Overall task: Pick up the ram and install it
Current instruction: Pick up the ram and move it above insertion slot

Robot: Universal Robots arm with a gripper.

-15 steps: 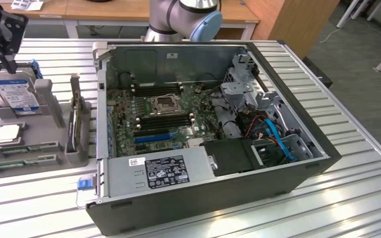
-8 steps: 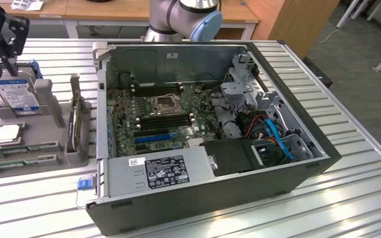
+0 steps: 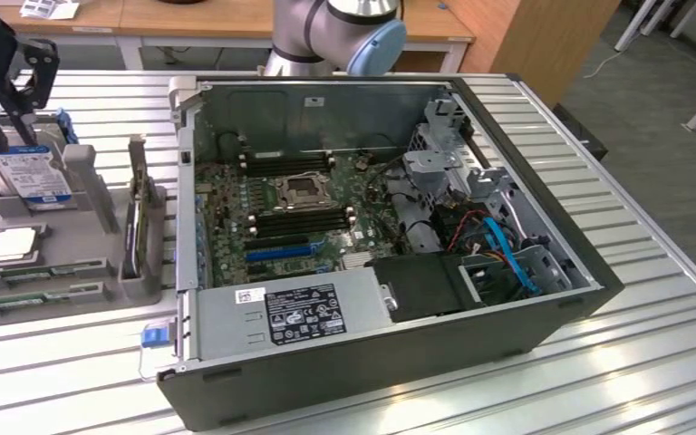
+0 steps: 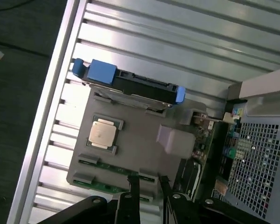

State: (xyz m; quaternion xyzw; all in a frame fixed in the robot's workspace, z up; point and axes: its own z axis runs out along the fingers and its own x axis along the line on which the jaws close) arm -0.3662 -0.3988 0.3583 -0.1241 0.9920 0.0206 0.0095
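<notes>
The ram (image 3: 46, 271) (image 4: 113, 169), a thin green stick, lies flat in a groove along the near edge of the grey holder (image 3: 80, 243) (image 4: 140, 121). A second green stick (image 3: 33, 295) (image 4: 107, 187) lies parallel and just beside it, at six o'clock from it in the exterior view. The square silver CPU (image 3: 12, 245) (image 4: 102, 134) rests in its own recess at twelve o'clock from the ram, close by. Farther along that same line the blue-labelled hard drive (image 3: 30, 172) (image 4: 130, 86) stands on edge in the holder.

The gripper (image 3: 4, 136) (image 4: 149, 186) hangs at about twelve o'clock from the ram in the exterior view, in front of the hard drive and apart from the ram. Its jaws are partly open and grasp nothing. In the wrist view the two dark fingers (image 4: 133, 189) reach out over one end of the green sticks, and the gap between them shows bare holder. The tips are too high to touch the ram.

The opened computer case (image 3: 361, 372) (image 4: 266, 93) sits at three o'clock from the holder on the slatted metal table (image 3: 638, 362) (image 4: 177, 42). Inside it the motherboard's long black slots (image 3: 305, 220) lie well apart from the ram. The robot arm (image 3: 336, 27) rises at twelve o'clock from the case
</notes>
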